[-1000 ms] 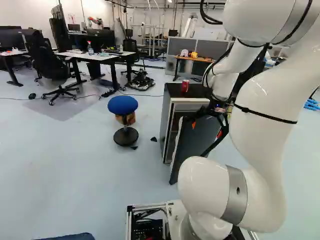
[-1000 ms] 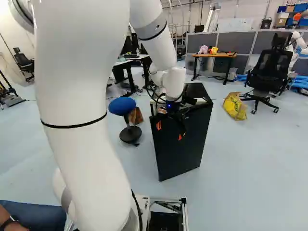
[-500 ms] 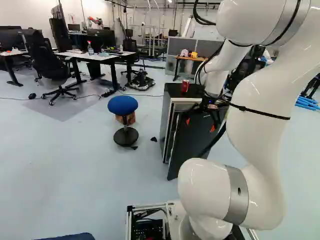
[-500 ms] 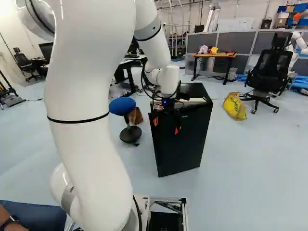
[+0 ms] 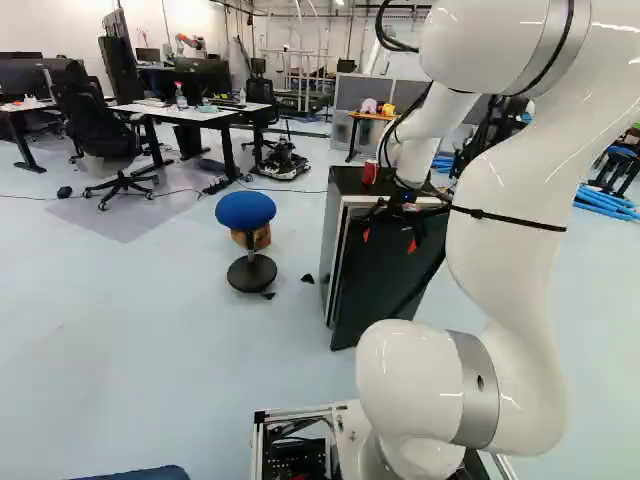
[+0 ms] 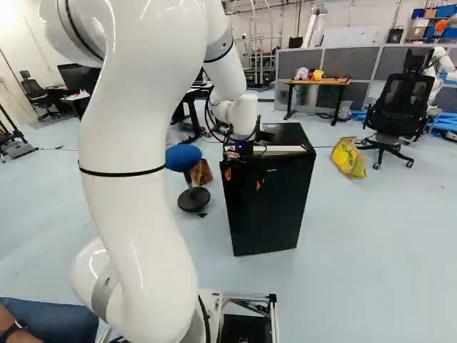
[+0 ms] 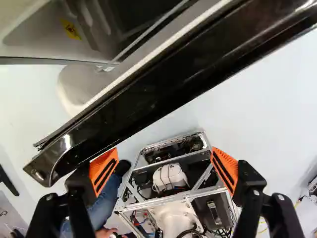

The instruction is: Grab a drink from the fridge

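The gripper hangs fingers-down at the outer face of the fridge door. In the right base view the black fridge stands ahead of the arm. A red can sits on its top. In the wrist view the gripper is open, with nothing between its fingers; the black top edge of the door runs slantwise ahead of them, close to one finger. Past that edge a gap shows part of the fridge's inside, so the door stands ajar. No drink can be made out inside.
A blue stool stands left of the fridge. Behind it are a white desk and an office chair. Right of the fridge are a yellow bag and a black chair, with another robot farther back.
The door has swung in closer to the fridge body. My arm has moved with it, leftward in both base views, its open gripper still by the door. The base has not moved.
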Controlling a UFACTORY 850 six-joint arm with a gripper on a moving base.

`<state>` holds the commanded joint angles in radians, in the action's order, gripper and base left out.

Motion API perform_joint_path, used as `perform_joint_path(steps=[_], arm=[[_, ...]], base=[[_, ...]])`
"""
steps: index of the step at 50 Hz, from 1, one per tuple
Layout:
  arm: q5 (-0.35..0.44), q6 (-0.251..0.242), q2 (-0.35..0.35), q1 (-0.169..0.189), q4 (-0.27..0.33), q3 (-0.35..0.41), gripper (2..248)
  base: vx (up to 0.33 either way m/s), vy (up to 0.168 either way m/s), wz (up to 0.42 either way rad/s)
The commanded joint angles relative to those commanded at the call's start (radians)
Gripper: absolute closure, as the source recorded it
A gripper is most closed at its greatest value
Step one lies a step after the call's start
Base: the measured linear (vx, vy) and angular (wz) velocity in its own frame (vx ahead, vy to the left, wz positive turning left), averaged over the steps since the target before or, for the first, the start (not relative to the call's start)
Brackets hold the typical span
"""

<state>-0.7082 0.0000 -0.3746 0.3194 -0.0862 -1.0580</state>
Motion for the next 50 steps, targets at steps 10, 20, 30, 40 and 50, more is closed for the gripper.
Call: perform_joint_path(steps=[10, 20, 30, 40, 50], arm=[[0.015, 0.0, -0.023, -0.022, 0.007, -0.033, 3], [0.034, 0.0, -0.046, -0.041, 0.016, -0.066, 3], [0.056, 0.0, -0.064, -0.055, 0.027, -0.091, 3], [0.08, 0.0, -0.076, -0.064, 0.038, -0.11, 3], [0.101, 0.0, -0.08, -0.067, 0.049, -0.116, 3]], base=[[0.0, 0.0, 0.0], [0.0, 0.0, 0.0], [0.0, 0.0, 0.0], [0.0, 0.0, 0.0], [0.0, 0.0, 0.0]])
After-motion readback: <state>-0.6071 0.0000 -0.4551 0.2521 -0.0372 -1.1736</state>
